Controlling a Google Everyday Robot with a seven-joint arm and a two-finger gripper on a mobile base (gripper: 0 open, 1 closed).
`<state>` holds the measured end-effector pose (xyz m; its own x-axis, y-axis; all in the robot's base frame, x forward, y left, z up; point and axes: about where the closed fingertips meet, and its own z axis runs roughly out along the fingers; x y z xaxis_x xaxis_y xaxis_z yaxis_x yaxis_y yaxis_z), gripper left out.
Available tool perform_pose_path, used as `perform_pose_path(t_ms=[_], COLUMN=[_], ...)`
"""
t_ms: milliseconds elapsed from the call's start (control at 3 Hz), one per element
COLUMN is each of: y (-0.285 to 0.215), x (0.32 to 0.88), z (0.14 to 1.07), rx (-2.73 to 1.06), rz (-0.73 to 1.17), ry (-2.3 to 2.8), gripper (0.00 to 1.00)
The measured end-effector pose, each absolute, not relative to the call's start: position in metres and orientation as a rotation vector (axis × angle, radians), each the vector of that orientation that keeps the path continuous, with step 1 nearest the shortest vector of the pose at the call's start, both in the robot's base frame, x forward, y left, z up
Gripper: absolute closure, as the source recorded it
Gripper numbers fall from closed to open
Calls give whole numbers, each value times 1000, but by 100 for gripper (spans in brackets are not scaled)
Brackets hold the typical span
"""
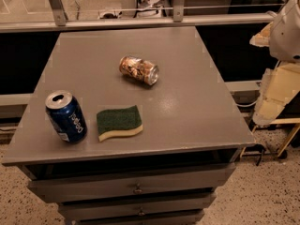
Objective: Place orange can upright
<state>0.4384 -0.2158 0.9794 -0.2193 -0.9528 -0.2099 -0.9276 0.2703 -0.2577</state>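
Note:
The orange can (138, 70) lies on its side near the middle of the grey table top (187, 78), its silver end facing right and toward me. It is orange-brown with mottled cream print. My gripper (274, 95) hangs at the right edge of the view, beyond the table's right side and well away from the can. It holds nothing that I can see.
A blue Pepsi can (65, 117) stands upright at the front left of the table. A green and yellow sponge (119, 122) lies flat next to it, in front of the orange can. Drawers (136, 187) sit below the table top. A rail (140, 22) runs behind the table.

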Motion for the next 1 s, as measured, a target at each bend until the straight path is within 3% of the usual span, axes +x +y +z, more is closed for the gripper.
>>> perform_pose_path(t_ms=[667, 1000], y=[-208, -177], x=[449, 494], z=[980, 978], rx=[-1711, -1733], rz=[-103, -93], ry=[2196, 2144], gripper=[0, 0])
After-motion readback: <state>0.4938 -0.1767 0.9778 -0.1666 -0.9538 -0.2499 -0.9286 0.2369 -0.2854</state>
